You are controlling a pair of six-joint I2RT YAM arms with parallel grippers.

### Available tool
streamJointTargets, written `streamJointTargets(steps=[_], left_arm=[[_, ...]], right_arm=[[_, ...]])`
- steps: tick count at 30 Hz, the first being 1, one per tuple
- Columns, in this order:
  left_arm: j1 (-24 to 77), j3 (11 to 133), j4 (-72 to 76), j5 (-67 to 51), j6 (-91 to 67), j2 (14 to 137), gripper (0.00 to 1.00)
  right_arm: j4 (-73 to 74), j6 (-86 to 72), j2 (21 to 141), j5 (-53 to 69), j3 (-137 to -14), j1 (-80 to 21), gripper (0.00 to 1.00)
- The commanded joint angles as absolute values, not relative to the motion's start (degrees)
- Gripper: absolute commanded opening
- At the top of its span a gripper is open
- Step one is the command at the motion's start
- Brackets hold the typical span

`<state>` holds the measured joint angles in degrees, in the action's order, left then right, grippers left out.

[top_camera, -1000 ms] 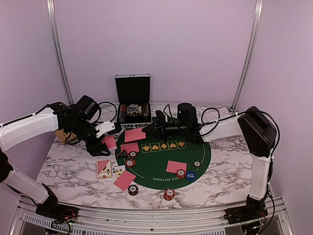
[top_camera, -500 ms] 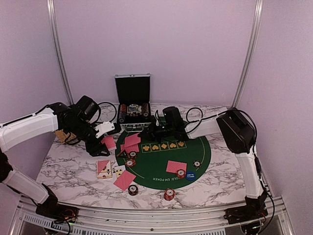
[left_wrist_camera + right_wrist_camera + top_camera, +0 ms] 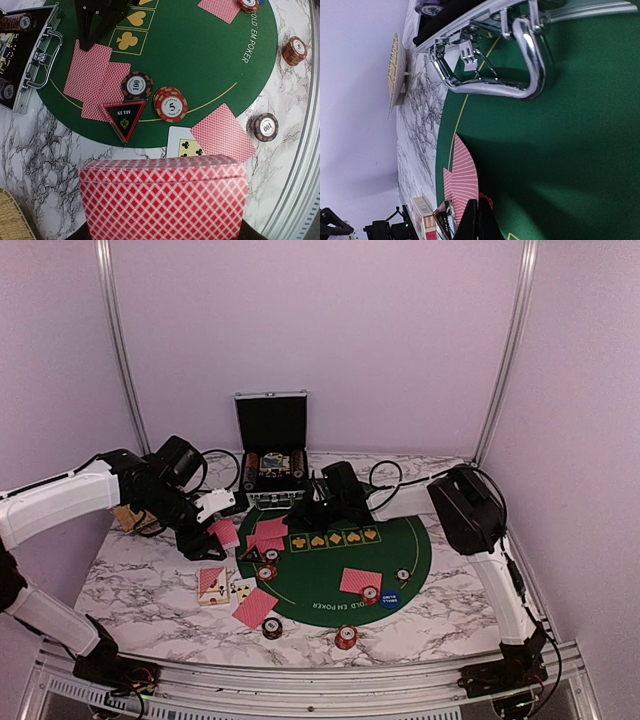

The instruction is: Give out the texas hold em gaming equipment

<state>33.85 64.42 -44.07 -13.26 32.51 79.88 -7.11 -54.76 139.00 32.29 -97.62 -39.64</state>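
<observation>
Cards out: you have three groups of red-backed cards down. One is a far pair (image 3: pixel 97 80) on the green mat (image 3: pixel 330 558) by the case (image 3: pixel 271 465). Another is a near-right set (image 3: pixel 360 580), and a near-left card (image 3: pixel 221 132) lies partly over a face-up club card (image 3: pixel 182 145).
Chips out: a black chip (image 3: pixel 136 85) and a red stack (image 3: pixel 171 104) lie just beside the far pair. One more chip (image 3: pixel 369 593) touches the near-right set, and two loose ones (image 3: pixel 346 636) sit on the bench (image 3: pixel 130 580) near its front edge.
Markers: the triangle marker (image 3: pixel 124 117) overlaps a corner of the far pair. The blue disc (image 3: pixel 389 599) is just beside the near-right chip. You won't find an orange disc that can be told apart from the chips.
Progress: well along but not finished, I judge (a thick deck is undealt and the case holds more chips).
Left tool (image 3: pixel 220 528): clenched on the deck of cards (image 3: pixel 163 195), held above the bench just off the mat's left edge.
Right tool (image 3: pixel 297 510): low over the far pair, near the case handle (image 3: pixel 520 65). I cannot tell whether it is parted, closed or pinching a card.
Hidden: the deck covers the left tool's fingers in its own view. The case contents are too small to read and the number of cards per pile is uncertain. The tray (image 3: pixel 10 220) is only a sliver.
</observation>
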Motion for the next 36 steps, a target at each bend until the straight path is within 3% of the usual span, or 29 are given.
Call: streamJointTargets(steps=[1, 6, 9, 14, 22, 36], left_arm=[[33.6, 65.5, -43.7, -14.8, 32.9, 80.5, 0.0], [33.6, 65.5, -43.7, -14.5, 33.0, 80.6, 0.0], [33.6, 65.7, -43.4, -14.5, 32.9, 80.6, 0.0], [33.6, 66.1, -43.1, -14.2, 32.8, 80.9, 0.0], [33.6, 67.4, -42.7, -14.1, 32.5, 81.3, 0.0], [33.6, 68.3, -42.6, -14.1, 31.7, 81.9, 0.0]], right_arm=[[-2.5, -50.7, 137.4, 30.2, -99.8, -40.0, 0.15], [1.8, -47.3, 133.0, 28.3, -98.1, -40.1, 0.48], [0.6, -47.4, 127.7, 27.3, -94.0, -40.1, 0.61], [-8.7, -51.2, 119.7, 31.5, -85.8, -41.1, 0.76], [-20.9, -58.6, 116.4, 41.8, -79.4, -47.4, 0.84], [-29.7, -66.4, 122.2, 44.2, -82.3, -51.8, 0.87]])
